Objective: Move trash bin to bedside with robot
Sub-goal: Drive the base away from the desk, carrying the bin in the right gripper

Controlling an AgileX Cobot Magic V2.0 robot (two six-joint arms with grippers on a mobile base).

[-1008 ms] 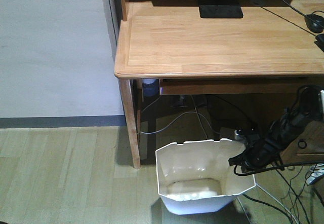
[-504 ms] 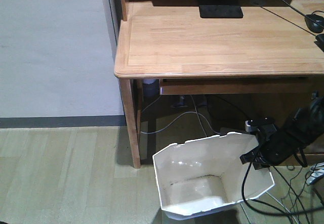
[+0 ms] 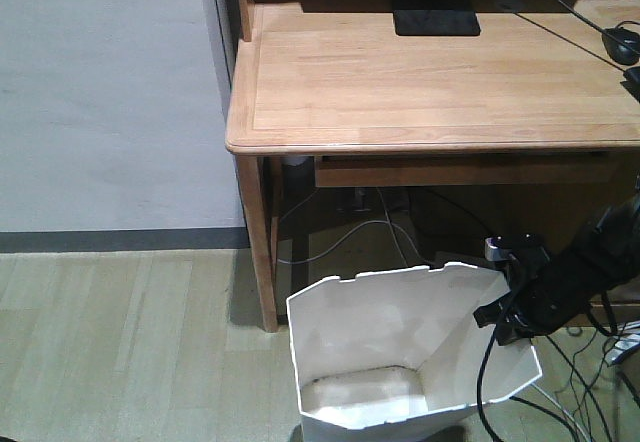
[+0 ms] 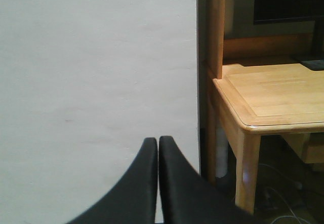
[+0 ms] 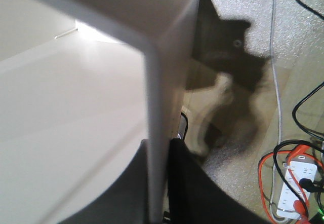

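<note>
Trash bin [image 3: 380, 322]: is in the lower middle of the front-facing view, mouth open to the camera, with nothing showing inside it. Its base is running out at the bottom edge, so I cannot tell whether it is touching the floor.
Bin position: is just in front of the desk [image 3: 430, 82], near its front-left leg [image 3: 258, 242], and partly covering the dark space under the desktop.
Right gripper [image 3: 503, 314]: is clamping the bin's right wall at the rim. The right wrist view is showing the thin white wall pinched between the two black fingers, one inside and one outside.
Right arm [image 3: 580, 267]: is reaching in from the right edge, with a black cable hanging below it.
Left gripper [image 4: 158, 142]: is showing its fingers pressed together with nothing between them, facing a plain pale wall [image 4: 96, 72] beside the desk.
Under the desk: loose cables [image 3: 350, 230] are trailing across the floor.
Beside the bin: a white power strip [image 5: 292, 191] with an orange lead is lying on the floor to the right.
Desktop: a black monitor base [image 3: 434, 10] is standing at the back.
</note>
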